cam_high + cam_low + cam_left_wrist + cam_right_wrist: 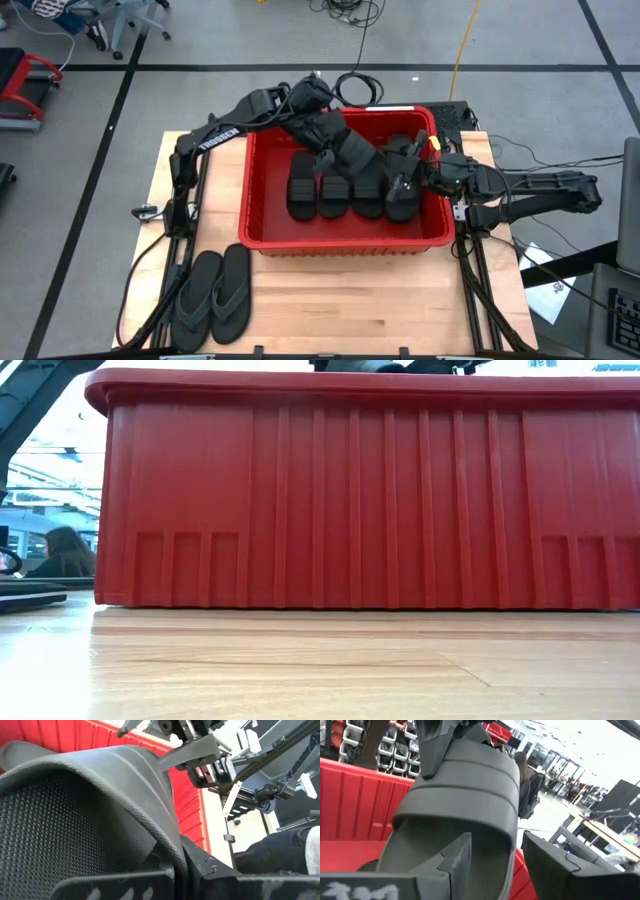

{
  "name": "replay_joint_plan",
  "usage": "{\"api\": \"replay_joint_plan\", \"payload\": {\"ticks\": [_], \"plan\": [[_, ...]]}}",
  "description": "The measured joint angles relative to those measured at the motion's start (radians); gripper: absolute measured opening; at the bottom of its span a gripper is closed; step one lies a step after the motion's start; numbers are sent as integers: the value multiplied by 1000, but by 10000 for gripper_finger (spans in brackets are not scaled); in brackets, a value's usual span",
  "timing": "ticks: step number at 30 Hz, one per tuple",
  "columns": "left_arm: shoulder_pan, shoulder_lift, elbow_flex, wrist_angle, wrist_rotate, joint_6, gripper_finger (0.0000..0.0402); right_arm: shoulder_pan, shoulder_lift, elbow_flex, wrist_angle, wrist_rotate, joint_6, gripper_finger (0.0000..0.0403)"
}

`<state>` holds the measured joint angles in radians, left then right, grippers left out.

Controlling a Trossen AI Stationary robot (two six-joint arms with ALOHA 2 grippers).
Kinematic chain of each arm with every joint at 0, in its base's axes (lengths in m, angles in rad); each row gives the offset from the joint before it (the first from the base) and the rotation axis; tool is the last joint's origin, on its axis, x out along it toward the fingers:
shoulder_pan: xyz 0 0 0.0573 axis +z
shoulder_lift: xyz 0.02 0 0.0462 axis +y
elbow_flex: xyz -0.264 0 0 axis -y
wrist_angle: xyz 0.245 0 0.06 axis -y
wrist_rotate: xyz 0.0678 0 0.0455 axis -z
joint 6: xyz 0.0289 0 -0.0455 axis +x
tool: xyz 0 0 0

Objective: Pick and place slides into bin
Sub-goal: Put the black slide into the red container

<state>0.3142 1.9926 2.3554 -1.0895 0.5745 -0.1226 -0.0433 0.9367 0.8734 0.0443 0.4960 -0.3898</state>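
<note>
Two end effectors meet over the big red slotted plastic bin (345, 238) at the centre of the high view. The left end effector (335, 145), coming from the upper left, is clamped shut on a matte black rubber slide with a wide ribbed strap (358, 152), held tilted above the bin's rear half; the right end effector (408, 185), from the right, has its jaws spread around another black band-strap slide (403, 195) at the right end of the row. Whether it actually bears on that slide I cannot tell. About four slides lie side by side in the bin. My worry is a clash: both arms crowd the same corner, and a drop of the tilted slide could land it on the right arm or across the row rather than flat. Two thin-strapped black thong slides (212, 295) still wait on the wooden bench (380, 310) at lower left, well apart from both arms, so the bin's near wall stands between them and the row.
</note>
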Motion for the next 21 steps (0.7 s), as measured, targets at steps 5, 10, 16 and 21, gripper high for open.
{"api": "replay_joint_plan", "payload": {"ticks": [5,10,16,21], "plan": [[-19,0,0,8,0,-21,1,0,24,1,12,-1,-22,167],[-39,1,0,32,4,-41,1,0,60,1,78,0,-78,167],[-52,5,0,20,6,-55,1,0,105,-3,179,4,-161,167],[-59,16,3,1,18,-56,1,0,116,-3,191,-53,-164,159]]}}
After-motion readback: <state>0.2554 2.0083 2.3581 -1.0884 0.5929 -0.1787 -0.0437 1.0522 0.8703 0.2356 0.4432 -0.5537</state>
